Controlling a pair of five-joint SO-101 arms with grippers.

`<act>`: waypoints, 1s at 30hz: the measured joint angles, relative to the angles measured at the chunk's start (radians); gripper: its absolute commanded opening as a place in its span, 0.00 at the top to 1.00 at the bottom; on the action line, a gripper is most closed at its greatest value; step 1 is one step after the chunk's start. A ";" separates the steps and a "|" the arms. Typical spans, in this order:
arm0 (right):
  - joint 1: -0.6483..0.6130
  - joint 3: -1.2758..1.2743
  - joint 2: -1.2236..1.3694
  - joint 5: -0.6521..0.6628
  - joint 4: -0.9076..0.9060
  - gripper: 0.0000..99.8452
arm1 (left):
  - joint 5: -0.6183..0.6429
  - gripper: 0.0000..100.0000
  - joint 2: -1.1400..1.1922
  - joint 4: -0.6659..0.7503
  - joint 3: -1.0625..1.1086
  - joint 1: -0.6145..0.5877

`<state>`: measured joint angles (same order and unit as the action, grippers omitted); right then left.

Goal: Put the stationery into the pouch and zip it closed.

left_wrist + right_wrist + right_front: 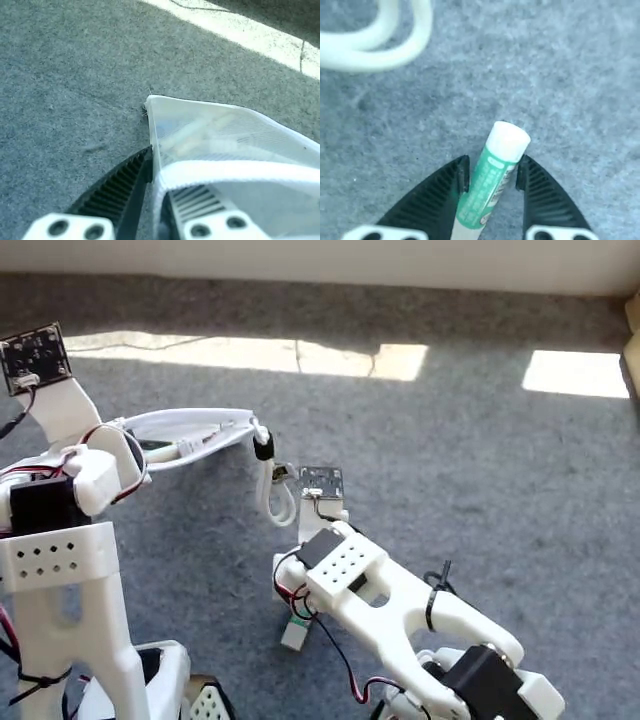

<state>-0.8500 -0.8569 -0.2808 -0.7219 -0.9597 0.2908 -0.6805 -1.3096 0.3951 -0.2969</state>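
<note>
The white mesh pouch (195, 438) hangs above the grey carpet, and my left gripper (140, 452) is shut on its edge. In the left wrist view the pouch (235, 142) is pinched between the black fingers (120, 182), with pale stationery (197, 134) showing dimly through the mesh. Its white strap loop (276, 498) dangles from the far end, by a black zip end (263, 447). My right gripper (492, 167) points down at the carpet, part open around a green and white glue stick (492, 182). The stick's white end (293, 633) pokes out below the right gripper (298, 612), well away from the strap loop (380, 47).
Grey carpet (480, 470) covers the whole surface, with sunlit patches (575, 372) along the far side. The left arm's white base (70, 620) stands at the near left. Open carpet lies to the right of both arms.
</note>
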 measured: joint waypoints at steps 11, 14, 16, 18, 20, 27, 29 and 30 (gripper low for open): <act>0.000 0.000 0.000 0.000 0.017 0.86 | 0.000 0.99 0.000 0.000 0.000 0.000; 0.000 0.000 0.000 0.000 0.038 0.86 | 0.000 0.99 0.000 0.000 0.000 0.000; 0.000 0.000 0.000 0.000 0.043 0.86 | 0.000 0.99 0.000 0.000 0.000 0.000; 0.000 0.000 0.000 0.000 0.046 0.86 | 0.000 0.99 0.000 0.000 0.000 0.000; 0.000 0.000 0.000 0.000 0.048 0.86 | 0.000 0.99 0.000 0.000 0.000 0.000; 0.000 -0.020 0.000 0.000 0.057 0.86 | 0.000 0.99 0.000 0.000 0.000 0.000; 0.000 -0.043 0.000 0.000 0.087 0.86 | 0.000 0.99 0.000 0.000 0.000 0.000; 0.000 -0.054 0.000 0.000 0.106 0.86 | 0.000 0.99 0.000 0.000 0.000 0.000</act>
<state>-0.8500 -0.9106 -0.2808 -0.7219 -0.8539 0.2908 -0.6805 -1.3096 0.3951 -0.2969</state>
